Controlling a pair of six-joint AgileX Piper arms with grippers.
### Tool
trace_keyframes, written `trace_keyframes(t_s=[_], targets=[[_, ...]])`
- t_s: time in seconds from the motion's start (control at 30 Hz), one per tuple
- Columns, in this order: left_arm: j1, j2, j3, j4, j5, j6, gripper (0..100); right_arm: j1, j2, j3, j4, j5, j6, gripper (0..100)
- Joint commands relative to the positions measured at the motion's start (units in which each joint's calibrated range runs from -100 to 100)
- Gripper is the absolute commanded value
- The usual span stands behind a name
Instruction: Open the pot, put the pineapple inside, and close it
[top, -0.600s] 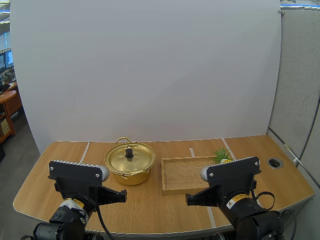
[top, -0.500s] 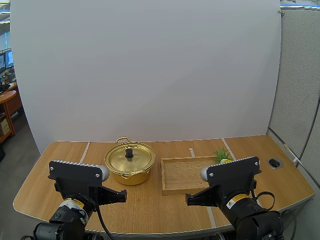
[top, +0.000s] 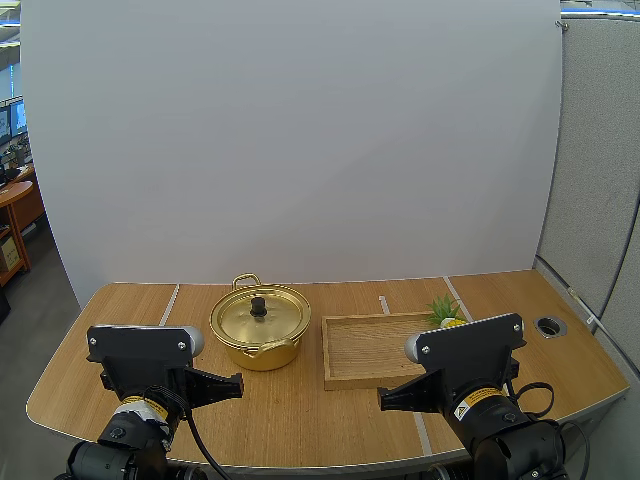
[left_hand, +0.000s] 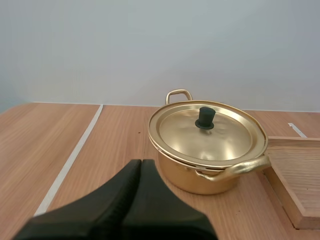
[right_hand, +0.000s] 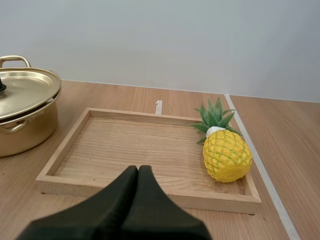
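We are holding our left hand (left_hand: 141, 164) low over the near part of the surface (left_hand: 55, 140), its two black fingers pressed together into one dark wedge with nothing between them. Beyond its tip and a little to the right, the gold pot (left_hand: 200, 176) is standing on the surface. Its lid (left_hand: 222, 141) is sitting on it, with the black knob (left_hand: 204, 118) upright at the middle.

We are keeping our right hand (right_hand: 138, 171) pressed together too, and it is gripping nothing. It is hovering just at the near edge of the wooden tray (right_hand: 74, 139). The pineapple (right_hand: 227, 156) is lying on its side in the right end of the tray, its green crown pointing toward the far side. It is lying beyond the right hand and off to its right, well apart from it. The pot is standing just beside the tray's left end.
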Motion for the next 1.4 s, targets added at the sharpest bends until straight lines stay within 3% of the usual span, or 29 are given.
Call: trace_keyframes(t_s=[0.0,1.37], targets=[[0.00,-0.22,0.13,0.47,-1.12,-0.50,0,-0.16,-0.32,0.11,-0.30,-0.21,0.36,0],[0.00,-0.22,0.13,0.47,-3.04,-0.93,0,-0.16,-0.32,0.11,1.14,-0.39,0.47,0]])
